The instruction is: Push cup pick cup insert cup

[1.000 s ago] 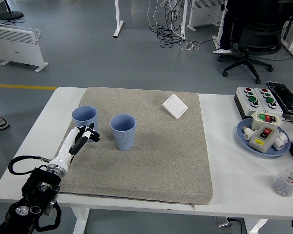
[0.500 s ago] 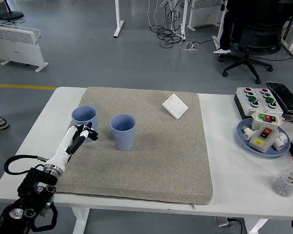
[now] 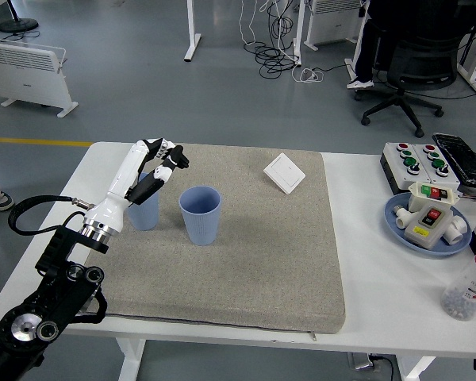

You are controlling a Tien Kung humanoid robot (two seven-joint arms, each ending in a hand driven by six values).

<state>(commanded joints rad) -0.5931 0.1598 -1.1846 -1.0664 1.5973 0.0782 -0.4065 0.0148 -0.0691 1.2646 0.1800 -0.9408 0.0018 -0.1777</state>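
From where I stand, the left hand (image 3: 160,163) is raised over the left blue cup (image 3: 143,213), which it partly hides; its fingers (image 3: 177,158) are spread loosely and hold nothing. The forearm crosses in front of this cup, so I cannot tell whether the arm touches it or only passes above it. The second blue cup (image 3: 200,213) stands upright just beside it on the right, apart from it by a small gap, and both are on the grey mat (image 3: 246,254) that covers most of the white counter (image 3: 381,262). The right hand is not to be seen. I judge that this is the early part of the task, between the pushing of the left cup and the picking of the right one, because no cup is lifted and none sits inside the other. The next move, I think, asks the hand to come down beside the wall of the right cup and close around it, without knocking the neighbour, which is very near. Then the cup must be lifted straight and brought over the open mouth of the left one. A white switch plate (image 3: 285,172) lies further back on the mat, well apart.
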